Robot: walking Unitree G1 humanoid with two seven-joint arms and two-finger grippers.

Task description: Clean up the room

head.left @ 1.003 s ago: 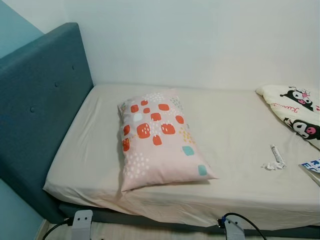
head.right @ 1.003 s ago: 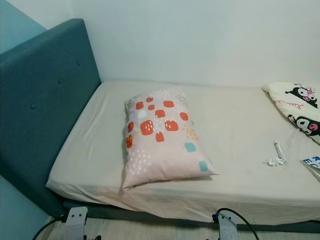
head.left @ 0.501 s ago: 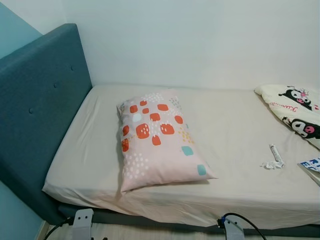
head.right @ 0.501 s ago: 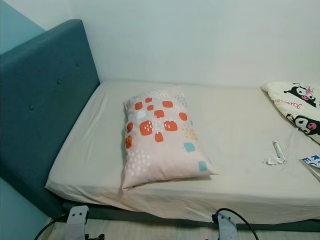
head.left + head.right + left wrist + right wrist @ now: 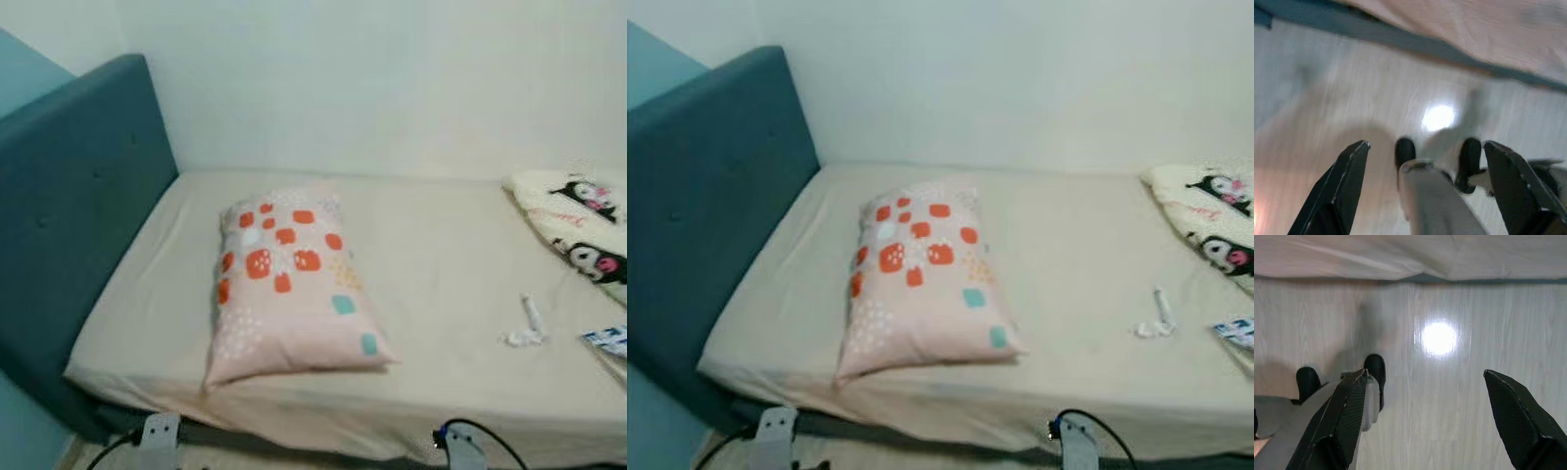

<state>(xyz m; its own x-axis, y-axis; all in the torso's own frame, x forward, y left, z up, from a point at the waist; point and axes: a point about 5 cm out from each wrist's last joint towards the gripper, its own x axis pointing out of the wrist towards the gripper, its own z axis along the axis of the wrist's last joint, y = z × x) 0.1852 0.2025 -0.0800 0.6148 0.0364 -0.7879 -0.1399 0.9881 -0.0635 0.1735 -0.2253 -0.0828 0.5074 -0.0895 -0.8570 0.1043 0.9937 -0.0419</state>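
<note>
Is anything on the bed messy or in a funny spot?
Yes. The patterned pillow lies slanted in the middle of the bed, away from the blue headboard. A small white tube and a crumpled white scrap sit loose on the sheet, like litter.

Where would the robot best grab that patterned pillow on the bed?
Probably the pillow by its near corner, coming from the bed's front edge. It lies flat with that end closest to the robot, and the soft corner bunches easily between two fingers. Both grippers hang open over the floor.
</note>
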